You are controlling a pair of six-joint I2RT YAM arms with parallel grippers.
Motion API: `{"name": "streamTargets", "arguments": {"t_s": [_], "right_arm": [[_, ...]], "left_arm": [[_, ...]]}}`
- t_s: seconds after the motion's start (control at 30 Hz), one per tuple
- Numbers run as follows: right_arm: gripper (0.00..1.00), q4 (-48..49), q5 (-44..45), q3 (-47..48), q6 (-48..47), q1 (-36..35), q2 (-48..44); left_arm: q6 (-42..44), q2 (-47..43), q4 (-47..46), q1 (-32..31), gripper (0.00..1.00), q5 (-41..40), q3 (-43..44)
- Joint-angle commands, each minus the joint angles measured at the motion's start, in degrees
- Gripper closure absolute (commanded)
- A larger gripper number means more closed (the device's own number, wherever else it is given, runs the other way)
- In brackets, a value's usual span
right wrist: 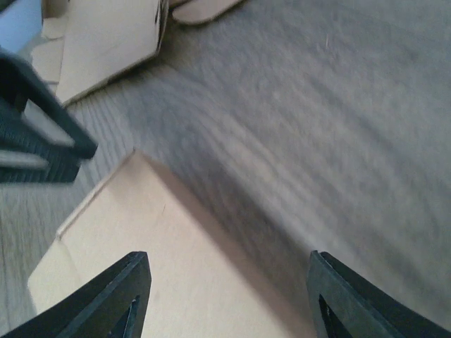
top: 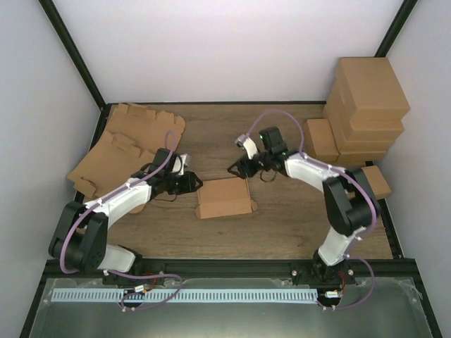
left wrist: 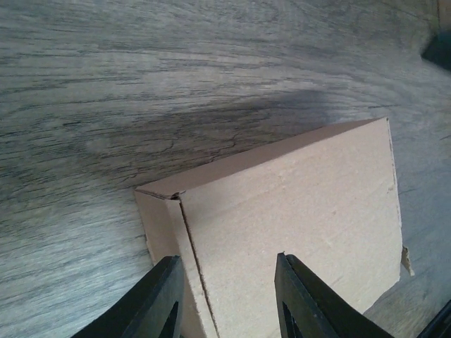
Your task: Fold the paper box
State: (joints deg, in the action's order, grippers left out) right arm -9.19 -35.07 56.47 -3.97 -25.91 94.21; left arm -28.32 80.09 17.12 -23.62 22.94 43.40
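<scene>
Between left end effector (top: 189, 182) and right end effector (top: 235, 169) | paper box (top: 225, 198) | both spread

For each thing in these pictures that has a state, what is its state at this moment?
paper box: partly folded, lying flat, not gripped.
left gripper: open, over one end of the box.
right gripper: open, close to the box, holding nothing.
flat cardboard sheets: unfolded, piled at the far left.
cartons: closed, stacked at the far right.

White arms (top: 121, 200), black fingers (left wrist: 161, 303), purple cables (top: 282, 112)
</scene>
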Motion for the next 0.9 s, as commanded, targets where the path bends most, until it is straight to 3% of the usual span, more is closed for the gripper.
{"name": "streamTargets", "arguments": {"t_s": [0.0, 0.17, 0.43, 0.87], "right_arm": [[0.38, -5.39, -6.11, 12.37, -8.26, 0.08, 10.38], [0.41, -7.82, -8.85, 16.06, -8.74, -0.23, 15.66], [0.47, -8.41, -9.75, 11.84, -9.13, -1.89, 16.15], [0.5, -3.83, -11.48, -3.53, -3.2, -3.29, 4.76]], "left_arm": [[0.37, 1.2, -2.77, 0.24, 0.62, 2.58, -0.23], [0.77, 3.38, -2.97, 0.24, 0.63, 4.2, 0.07], [1.62, 6.54, -2.65, 0.17, 0.63, 7.56, -0.35], [-1.88, -2.04, -1.3, -1.03, 0.63, 14.11, -6.93]]}}
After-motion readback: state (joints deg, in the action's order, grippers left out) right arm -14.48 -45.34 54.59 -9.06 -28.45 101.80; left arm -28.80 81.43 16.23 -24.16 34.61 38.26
